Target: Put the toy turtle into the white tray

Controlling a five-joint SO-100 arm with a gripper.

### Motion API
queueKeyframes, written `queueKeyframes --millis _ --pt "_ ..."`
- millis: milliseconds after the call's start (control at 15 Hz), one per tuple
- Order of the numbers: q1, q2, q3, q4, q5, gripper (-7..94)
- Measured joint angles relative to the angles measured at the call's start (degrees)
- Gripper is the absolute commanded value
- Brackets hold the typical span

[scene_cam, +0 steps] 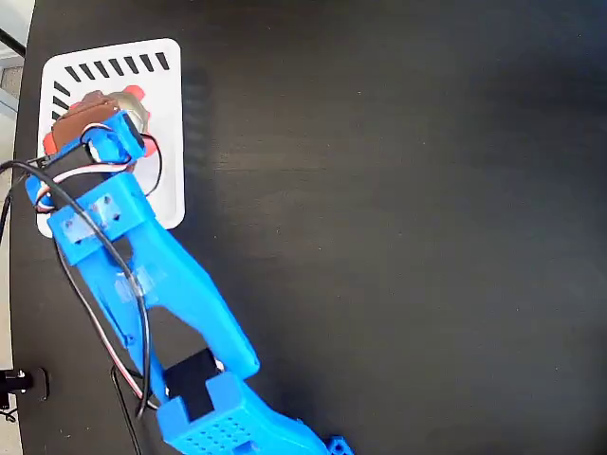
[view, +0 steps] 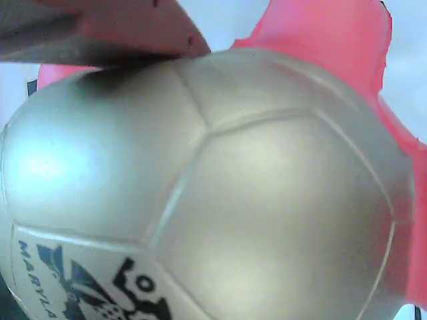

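In the wrist view the toy turtle (view: 220, 193) fills almost the whole picture, its shiny grey-beige shell pressed close under the camera, with a red-orange limb showing at the top right and a blurred reddish-brown finger (view: 120, 30) lying across the top left of the shell. A dark printed logo sits at the lower left of the shell; the letters "MARYLA" can be read along its curved edge before the print runs out of the picture, and the rest is too cropped to make out. From this the claw (scene_cam: 95, 118) looks to be pinching the turtle, though only one finger is clearly seen. In the fixed view the blue arm (scene_cam: 142, 275) reaches up to the far left corner of the black table (scene_cam: 398, 190), where the white tray (scene_cam: 166, 114) lies, its dark slanted slots along the top and left edges. The turtle is within the tray's outline, near its upper part, mostly hidden by the claw; whether it rests on the tray or hangs just above cannot be told. The likely trouble: the squishy body may spring or cling to a finger on release and roll toward the tray's left edge, close to the table's edge.
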Motion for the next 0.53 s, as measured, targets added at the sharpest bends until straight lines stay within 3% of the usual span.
queueKeyframes --millis 133,267,333,467,533 --pt "-0.5 0.0 0.0 0.9 0.0 -1" --pt "-0.4 0.0 0.0 1.7 0.0 6" --pt "-0.6 0.0 0.0 1.9 0.5 13" --pt "-1.3 0.0 0.0 2.6 0.9 39" --pt "-1.4 0.0 0.0 3.0 0.9 44"
